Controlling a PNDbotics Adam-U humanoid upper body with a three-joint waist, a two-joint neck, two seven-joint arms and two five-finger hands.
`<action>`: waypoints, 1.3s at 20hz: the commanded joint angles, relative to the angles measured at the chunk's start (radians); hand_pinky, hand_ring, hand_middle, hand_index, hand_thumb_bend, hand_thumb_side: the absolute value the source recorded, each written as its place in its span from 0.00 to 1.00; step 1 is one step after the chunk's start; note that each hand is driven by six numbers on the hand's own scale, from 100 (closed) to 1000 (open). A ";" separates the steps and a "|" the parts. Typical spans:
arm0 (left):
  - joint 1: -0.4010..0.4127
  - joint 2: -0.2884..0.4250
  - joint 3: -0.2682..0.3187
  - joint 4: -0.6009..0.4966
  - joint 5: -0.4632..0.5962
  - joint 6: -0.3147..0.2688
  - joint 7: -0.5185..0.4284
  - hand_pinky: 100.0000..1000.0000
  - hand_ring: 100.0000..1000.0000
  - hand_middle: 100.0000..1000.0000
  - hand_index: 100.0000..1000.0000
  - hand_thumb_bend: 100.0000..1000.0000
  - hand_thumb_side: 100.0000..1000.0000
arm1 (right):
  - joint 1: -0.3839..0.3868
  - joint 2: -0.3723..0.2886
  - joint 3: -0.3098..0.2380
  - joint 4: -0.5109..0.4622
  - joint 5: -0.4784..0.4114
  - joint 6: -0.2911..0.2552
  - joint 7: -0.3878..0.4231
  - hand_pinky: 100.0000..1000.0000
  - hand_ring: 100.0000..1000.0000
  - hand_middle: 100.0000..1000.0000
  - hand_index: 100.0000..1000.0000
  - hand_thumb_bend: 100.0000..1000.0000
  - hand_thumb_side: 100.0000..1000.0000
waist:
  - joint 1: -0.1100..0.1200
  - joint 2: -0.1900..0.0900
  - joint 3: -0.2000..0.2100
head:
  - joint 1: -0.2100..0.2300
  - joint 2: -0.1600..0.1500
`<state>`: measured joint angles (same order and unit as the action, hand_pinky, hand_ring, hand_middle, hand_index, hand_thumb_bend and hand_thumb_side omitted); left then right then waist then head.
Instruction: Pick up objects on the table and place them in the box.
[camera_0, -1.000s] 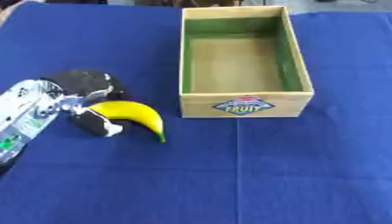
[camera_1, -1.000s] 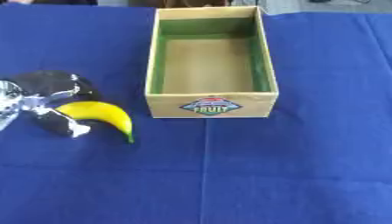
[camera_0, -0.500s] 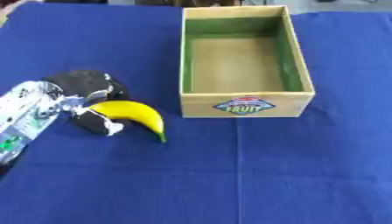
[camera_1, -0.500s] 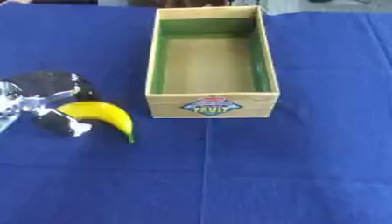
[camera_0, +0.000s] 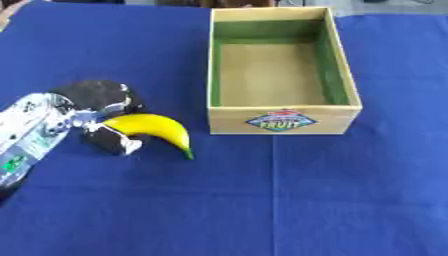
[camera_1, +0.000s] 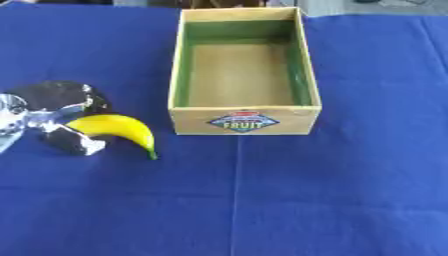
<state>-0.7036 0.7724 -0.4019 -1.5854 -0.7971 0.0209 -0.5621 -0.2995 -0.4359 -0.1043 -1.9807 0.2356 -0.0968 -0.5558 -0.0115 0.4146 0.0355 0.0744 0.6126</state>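
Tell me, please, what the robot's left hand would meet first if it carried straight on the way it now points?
The left hand, curled round the curved yellow banana, points right and down; it would likely meet the blue cloth on the table.

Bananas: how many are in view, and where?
1. The banana lies on the blue cloth, left of the wooden box, with the left hand at its near end. The box looks empty.
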 joint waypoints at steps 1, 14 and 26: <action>-0.010 0.015 0.004 -0.012 -0.015 0.000 0.020 0.37 0.53 0.50 0.68 0.10 0.45 | -0.004 -0.016 -0.007 -0.019 -0.008 -0.001 -0.003 0.77 0.71 0.72 0.91 0.00 1.00 | 0.001 -0.019 0.000 | 0.003 -0.013; -0.001 0.032 0.028 -0.047 -0.015 0.027 0.067 0.34 0.51 0.47 0.66 0.00 0.51 | -0.001 -0.018 -0.008 -0.019 -0.007 -0.001 -0.003 0.78 0.71 0.72 0.91 0.00 1.00 | 0.004 -0.023 0.003 | 0.002 -0.010; 0.044 0.110 0.087 -0.153 -0.020 0.060 0.078 0.32 0.49 0.45 0.65 0.00 0.50 | 0.004 -0.024 -0.011 -0.019 -0.005 -0.001 -0.006 0.78 0.72 0.72 0.91 0.00 1.00 | 0.011 -0.030 0.011 | -0.005 -0.004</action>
<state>-0.6516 0.8386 -0.3403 -1.7122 -0.8112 0.0749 -0.4866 -0.2905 -0.4359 -0.1049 -1.9807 0.2353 -0.0972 -0.5585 -0.0022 0.4124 0.0443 0.0703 0.6129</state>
